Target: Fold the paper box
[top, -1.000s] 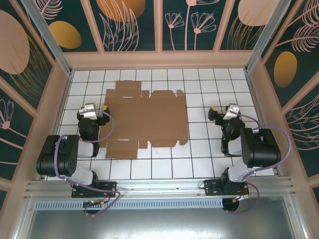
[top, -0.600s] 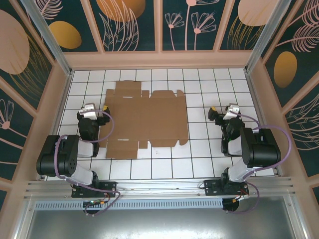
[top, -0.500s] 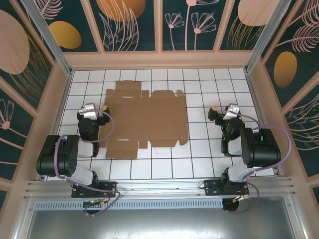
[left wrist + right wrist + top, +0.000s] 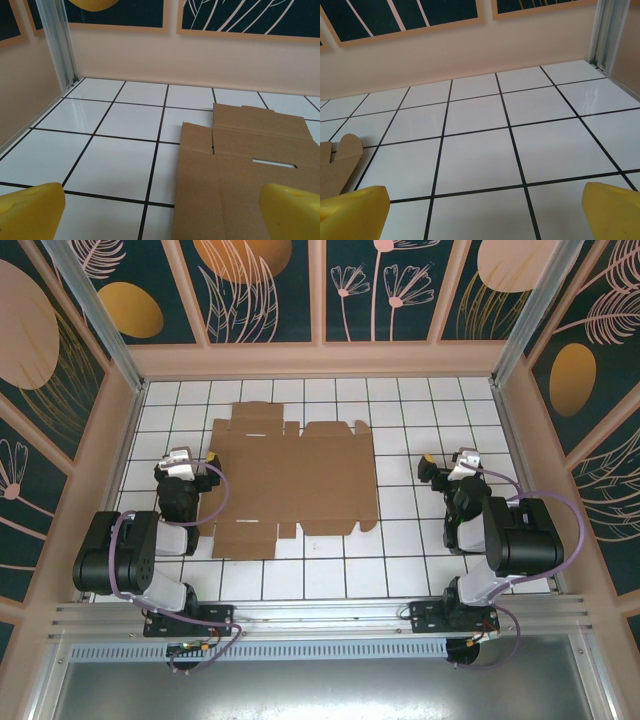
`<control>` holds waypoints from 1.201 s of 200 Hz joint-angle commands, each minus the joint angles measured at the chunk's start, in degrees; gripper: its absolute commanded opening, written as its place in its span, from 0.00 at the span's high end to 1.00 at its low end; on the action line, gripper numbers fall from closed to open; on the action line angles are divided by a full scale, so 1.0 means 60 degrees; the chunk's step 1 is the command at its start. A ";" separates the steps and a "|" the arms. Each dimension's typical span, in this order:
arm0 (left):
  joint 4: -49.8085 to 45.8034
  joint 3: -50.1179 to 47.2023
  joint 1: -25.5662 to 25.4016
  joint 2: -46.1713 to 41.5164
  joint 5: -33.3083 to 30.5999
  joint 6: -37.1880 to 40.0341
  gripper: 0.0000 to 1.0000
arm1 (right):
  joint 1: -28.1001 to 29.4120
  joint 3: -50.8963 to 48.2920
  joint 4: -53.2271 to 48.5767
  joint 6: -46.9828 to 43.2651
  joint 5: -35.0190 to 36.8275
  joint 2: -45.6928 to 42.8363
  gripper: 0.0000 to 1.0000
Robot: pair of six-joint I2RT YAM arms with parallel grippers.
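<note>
1. White-tiled tabletop (image 4: 420, 560) with black grid lines, fenced by peach walls and dark floral panels.
2. Left of centre on the tiles: a plain brown die-cut cardboard sheet, the paper box (image 4: 295, 475), lying fully flat, flaps and tabs spread, no crease raised.
3. Left gripper (image 4: 190, 458) at the sheet's left edge, yellow fingertips (image 4: 31, 212) spread wide and holding nothing. One tip over the cardboard's margin, contact not discernible. Far-left flaps and a narrow slot (image 4: 274, 162) ahead of it in the wrist view.
4. Right gripper (image 4: 447, 464) to the right of the sheet and apart from it, its yellow fingertips (image 4: 352, 210) equally wide and empty, aimed at bare tiles. Rounded tab (image 4: 342, 150) of the cardboard at the left margin of that wrist view.
5. Step in hand, by judgement: the very start, folding not yet begun.
6. Next move, likely: reaching for an outer flap, working a fingertip under a thin edge lying flush with the tile, then lifting along a crease while pinning the main panel with the other arm against sliding.
7. Hard to make out: crease lines faint from above; lower left edge of the sheet partly covered by the left arm and its cable (image 4: 222, 502); near-side tabs small; fingers and most of the sheet cut off in both wrist views.
</note>
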 commanded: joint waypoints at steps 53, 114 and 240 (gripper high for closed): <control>0.0445 -0.0047 -0.0042 -0.0078 -0.0146 0.0082 0.01 | -0.0056 -0.0327 0.0926 -0.0271 -0.0506 -0.0277 0.01; -0.3914 0.1554 -0.0927 -0.3739 -0.1439 -0.1265 0.01 | 0.3089 0.0596 -0.1823 -0.1495 0.1941 -0.3829 0.01; -1.1724 0.4287 -0.2656 -0.4621 0.2233 -0.7836 0.01 | 0.5061 0.6378 -1.1736 0.4353 -0.1714 -0.3528 0.01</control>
